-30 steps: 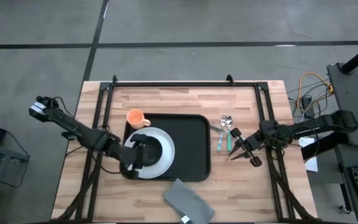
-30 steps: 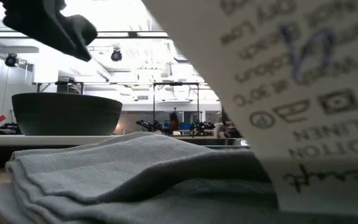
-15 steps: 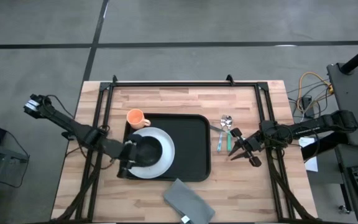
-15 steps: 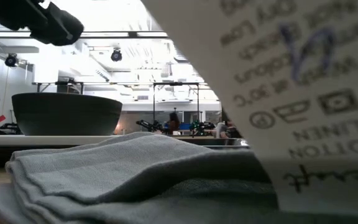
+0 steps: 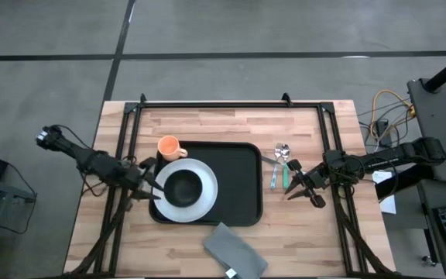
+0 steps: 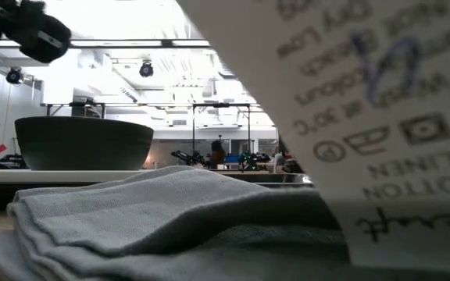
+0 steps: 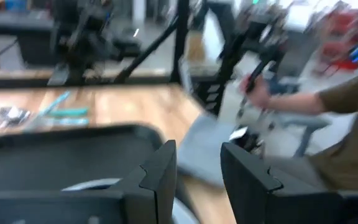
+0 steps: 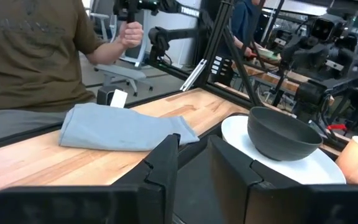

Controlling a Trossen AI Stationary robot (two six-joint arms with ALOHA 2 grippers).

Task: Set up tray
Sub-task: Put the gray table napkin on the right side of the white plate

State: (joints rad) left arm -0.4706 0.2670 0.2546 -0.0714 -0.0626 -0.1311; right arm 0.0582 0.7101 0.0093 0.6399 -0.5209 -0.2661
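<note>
The black tray (image 5: 235, 182) lies in the middle of the wooden table (image 5: 207, 124), carrying a white plate (image 5: 200, 203) with a dark bowl (image 5: 182, 187) on it. The left gripper (image 5: 150, 190) hovers at the tray's left edge, fingers spread and empty. The right gripper (image 5: 300, 186) rests well apart, right of the tray beside the cutlery (image 5: 279, 167), slightly parted, holding nothing. An orange mug (image 5: 168, 146) stands touching the tray's far-left corner; a grey napkin (image 5: 235, 252) lies by the tray's near edge.

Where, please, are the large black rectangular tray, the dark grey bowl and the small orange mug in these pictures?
Large black rectangular tray (image 5: 238, 178), high view, bare floor right of the plate.
Dark grey bowl (image 5: 182, 187), high view, centre of its hollow.
Small orange mug (image 5: 168, 146), high view, its rim.
</note>
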